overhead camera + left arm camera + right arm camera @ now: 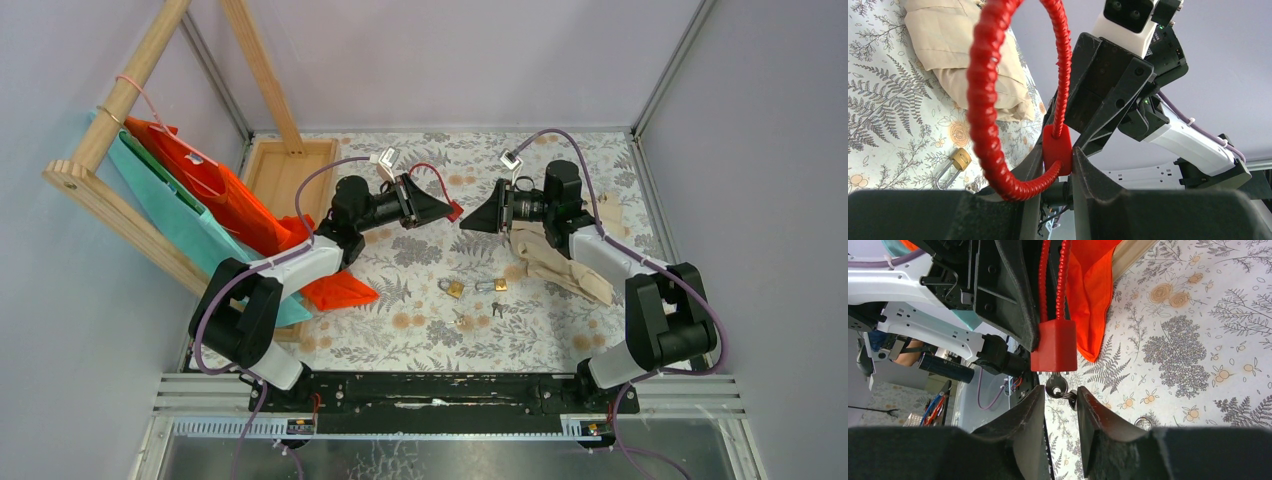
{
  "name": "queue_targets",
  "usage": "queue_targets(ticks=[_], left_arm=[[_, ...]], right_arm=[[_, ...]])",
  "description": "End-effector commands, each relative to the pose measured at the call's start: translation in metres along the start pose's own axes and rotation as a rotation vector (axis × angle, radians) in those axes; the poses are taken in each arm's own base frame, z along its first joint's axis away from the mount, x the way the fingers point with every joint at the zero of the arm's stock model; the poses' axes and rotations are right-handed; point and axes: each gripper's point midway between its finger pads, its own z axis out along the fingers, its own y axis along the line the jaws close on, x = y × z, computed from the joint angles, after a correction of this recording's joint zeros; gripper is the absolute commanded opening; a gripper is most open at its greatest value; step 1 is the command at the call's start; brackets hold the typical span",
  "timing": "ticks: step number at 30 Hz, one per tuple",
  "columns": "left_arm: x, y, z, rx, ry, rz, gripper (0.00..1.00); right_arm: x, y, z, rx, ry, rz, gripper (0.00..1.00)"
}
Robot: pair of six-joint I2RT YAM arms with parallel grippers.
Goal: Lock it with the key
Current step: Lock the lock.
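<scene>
While left end effector (1057,159) clamps lock (1053,347), key (1056,385) inserted.

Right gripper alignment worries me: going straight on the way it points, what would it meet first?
Most likely the key, sticking out of the red padlock held by the left gripper, just ahead of the right gripper and its open jaws; depth is unclear.

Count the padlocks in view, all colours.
3. The red padlock is clamped in the left gripper; one brass padlock and a second brass padlock lie side by side on the table. Others may be hidden.
</scene>
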Motion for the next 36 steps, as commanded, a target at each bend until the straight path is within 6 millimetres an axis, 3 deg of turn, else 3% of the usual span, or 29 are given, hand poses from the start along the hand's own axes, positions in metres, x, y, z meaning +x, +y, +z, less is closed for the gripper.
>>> queue_targets(ticks=[1,16,19,24,27,36], left_arm=[[-0.006,-0.024,-0.003,0.081,-0.022,0.064,0.0],[-0.005,-0.011,0.0,0.008,-0.016,0.031,0.0],[-0.005,-0.011,0.0,0.009,-0.016,0.033,0.0],[-0.005,-0.015,-0.001,0.02,-0.019,0.043,0.0],[-0.004,-0.015,-0.001,0.022,-0.017,0.042,0.0],[-0.005,-0.018,-0.001,0.036,-0.017,0.045,0.0]], right_arm=[[-0.018,0.016,0.004,-0.049,-0.019,-0.086,0.35],[-0.022,0.009,0.001,0.024,-0.032,-0.153,0.12],[-0.021,0.01,0.001,0.021,-0.031,-0.152,0.18],[-0.02,0.009,0.0,0.026,-0.033,-0.147,0.4],[-0.023,0.009,-0.002,0.022,-0.04,-0.13,0.48],[-0.025,0.01,0.003,-0.026,-0.043,-0.083,0.51]])
